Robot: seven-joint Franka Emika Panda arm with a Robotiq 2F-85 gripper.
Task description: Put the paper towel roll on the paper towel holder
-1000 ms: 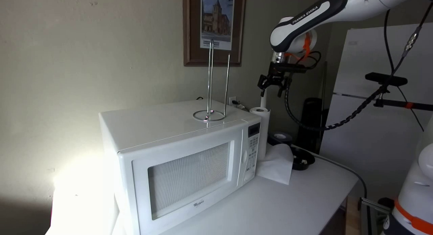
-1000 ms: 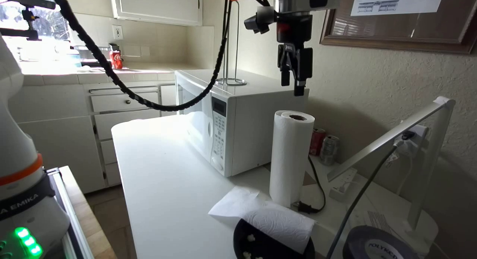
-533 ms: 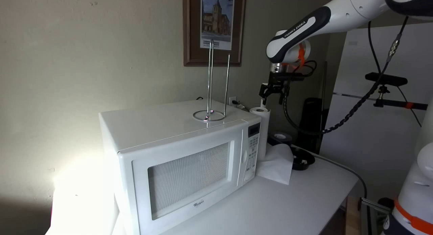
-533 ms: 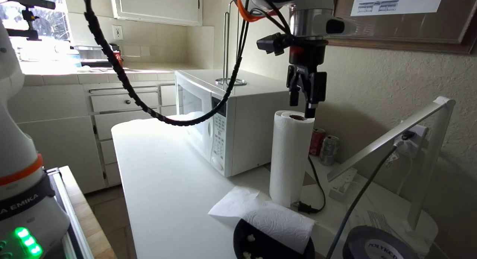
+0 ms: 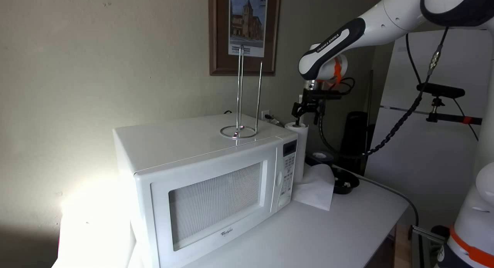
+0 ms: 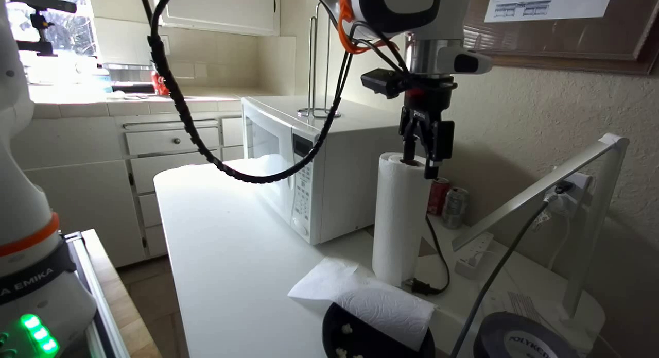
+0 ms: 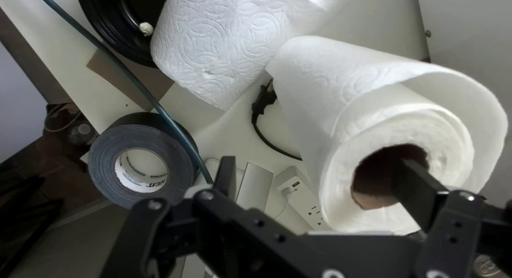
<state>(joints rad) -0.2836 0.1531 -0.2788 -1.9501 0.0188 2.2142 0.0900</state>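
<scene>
- Paper towel roll (image 6: pixel 400 224) stands on the worktop (image 6: pixel 221 234) beside the microwave (image 5: pixel 216 206).
- Paper towel holder (image 5: pixel 241 92) stands atop the microwave.
- End effector (image 6: pixel 420 166) gapes wide, holding nothing, one finger (image 7: pixel 420 194) in the roll's core (image 7: pixel 370 182).

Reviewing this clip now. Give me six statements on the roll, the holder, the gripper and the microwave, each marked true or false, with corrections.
1. The paper towel holder stands on top of the microwave. True.
2. The paper towel roll stands upright beside the microwave. True.
3. The roll is threaded onto the holder. False: the two stand apart.
4. One of the fingers of the gripper is at the opening of the roll's core. True.
5. The fingers are pressed together. False: they are spread apart.
6. The microwave stands open. False: its door is closed.
</scene>
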